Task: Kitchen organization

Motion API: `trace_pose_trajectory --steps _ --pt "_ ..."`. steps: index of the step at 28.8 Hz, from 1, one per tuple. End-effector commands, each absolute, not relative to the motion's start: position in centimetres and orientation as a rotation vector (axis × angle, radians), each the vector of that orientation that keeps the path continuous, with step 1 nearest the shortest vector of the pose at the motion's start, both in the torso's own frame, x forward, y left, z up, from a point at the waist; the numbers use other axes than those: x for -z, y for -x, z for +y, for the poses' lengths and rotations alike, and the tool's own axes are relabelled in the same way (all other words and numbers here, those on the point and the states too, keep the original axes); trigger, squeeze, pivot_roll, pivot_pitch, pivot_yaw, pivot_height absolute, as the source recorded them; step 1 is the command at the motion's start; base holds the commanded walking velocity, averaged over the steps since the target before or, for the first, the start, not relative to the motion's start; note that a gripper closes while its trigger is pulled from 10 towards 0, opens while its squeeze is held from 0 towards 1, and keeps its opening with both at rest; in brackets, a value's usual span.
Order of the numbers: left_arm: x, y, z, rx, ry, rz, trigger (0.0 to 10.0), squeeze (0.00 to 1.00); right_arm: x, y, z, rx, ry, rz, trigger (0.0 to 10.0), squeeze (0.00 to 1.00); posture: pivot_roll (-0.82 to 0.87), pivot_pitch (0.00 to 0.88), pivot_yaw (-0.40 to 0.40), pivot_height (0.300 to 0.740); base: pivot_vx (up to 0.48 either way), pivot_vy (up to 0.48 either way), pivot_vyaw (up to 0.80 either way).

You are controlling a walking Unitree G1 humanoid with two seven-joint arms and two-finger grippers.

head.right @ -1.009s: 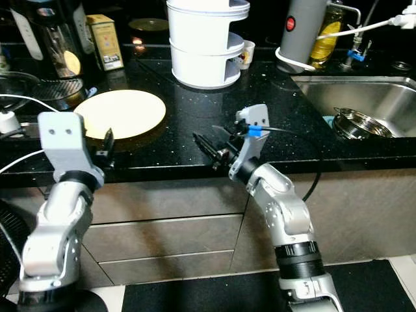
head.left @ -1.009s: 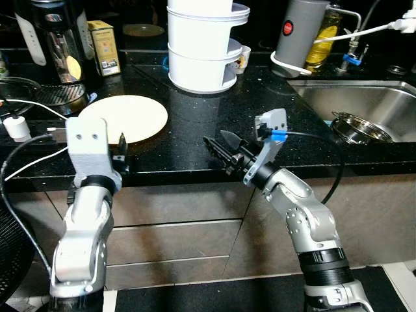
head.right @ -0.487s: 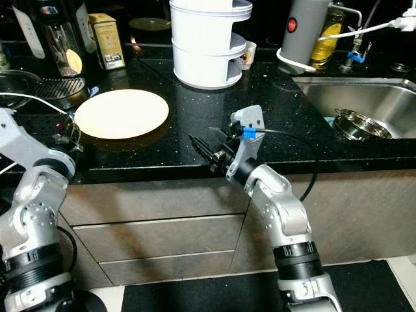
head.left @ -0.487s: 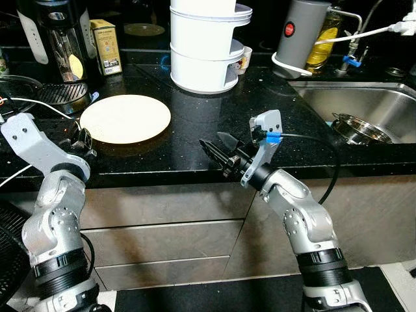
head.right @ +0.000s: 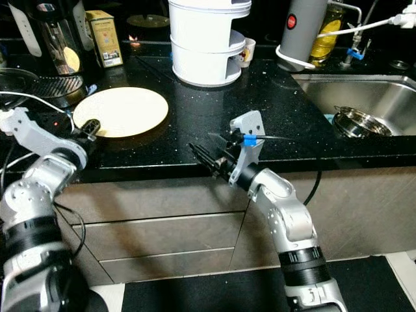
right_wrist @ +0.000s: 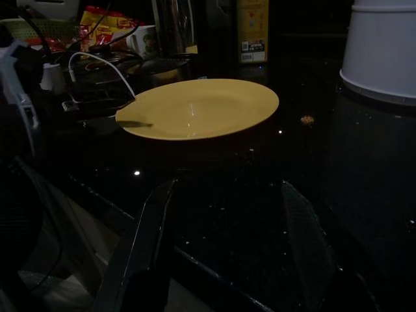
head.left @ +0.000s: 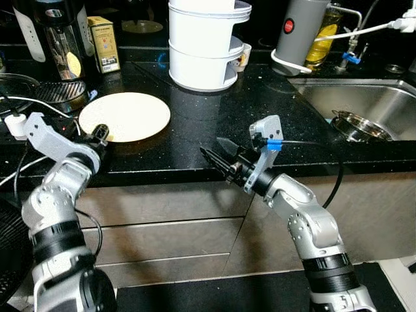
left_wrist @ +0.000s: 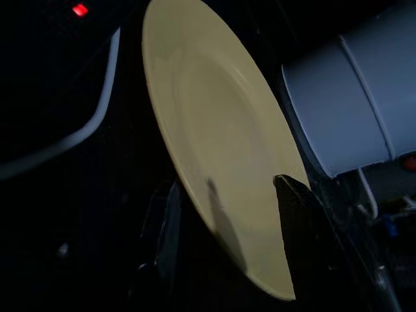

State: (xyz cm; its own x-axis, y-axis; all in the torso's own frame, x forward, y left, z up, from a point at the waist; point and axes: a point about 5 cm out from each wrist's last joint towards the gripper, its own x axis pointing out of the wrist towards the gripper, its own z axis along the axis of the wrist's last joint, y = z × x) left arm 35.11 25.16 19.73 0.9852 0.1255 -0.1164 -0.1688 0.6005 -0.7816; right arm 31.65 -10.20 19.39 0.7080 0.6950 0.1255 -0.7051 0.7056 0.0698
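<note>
A pale yellow plate (head.left: 125,116) lies flat on the black counter (head.left: 195,130), left of centre. My left gripper (head.left: 101,133) is at the plate's near-left rim. It is open, and in the left wrist view the plate (left_wrist: 214,130) runs between its two fingers (left_wrist: 299,221). My right gripper (head.left: 211,148) hovers open over the counter's front edge, right of the plate, pointing towards it. The right wrist view has the plate (right_wrist: 201,107) ahead, beyond the open fingers (right_wrist: 153,227).
A white stacked container (head.left: 203,45) stands behind the plate. A sink (head.left: 364,97) with a steel bowl (head.left: 354,127) is at the right. A grey water filter cylinder, a yellow box (head.left: 104,44), a coffee maker and a white cable plug (head.left: 16,123) line the back and left.
My left arm has swung from upright at the counter edge out to the left, and its fingers now reach the plate's rim. The right gripper has barely moved.
</note>
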Motion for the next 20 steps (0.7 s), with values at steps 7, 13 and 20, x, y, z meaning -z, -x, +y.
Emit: trace_pose_trajectory --steps 7,13,20 --pt "-18.7 -36.0 25.8 -0.182 0.981 0.195 10.0 0.0 -19.2 -31.5 -10.6 -0.771 -0.105 -0.082 10.0 0.0 0.0 0.0 -0.059 0.74 0.0 0.0 0.0" --pt "-18.0 -36.5 25.7 -0.143 0.968 0.284 0.0 0.0 -19.2 -31.4 -10.6 -0.766 -0.105 -0.082 10.0 0.0 -0.01 0.0 -0.047 0.74 0.0 0.0 0.0" --pt "-17.2 -36.6 24.8 -0.1 0.969 0.349 0.0 0.0 -19.1 -31.4 -10.6 -0.763 -0.106 -0.083 10.0 0.0 -0.01 0.0 -0.047 0.74 0.0 0.0 0.0"
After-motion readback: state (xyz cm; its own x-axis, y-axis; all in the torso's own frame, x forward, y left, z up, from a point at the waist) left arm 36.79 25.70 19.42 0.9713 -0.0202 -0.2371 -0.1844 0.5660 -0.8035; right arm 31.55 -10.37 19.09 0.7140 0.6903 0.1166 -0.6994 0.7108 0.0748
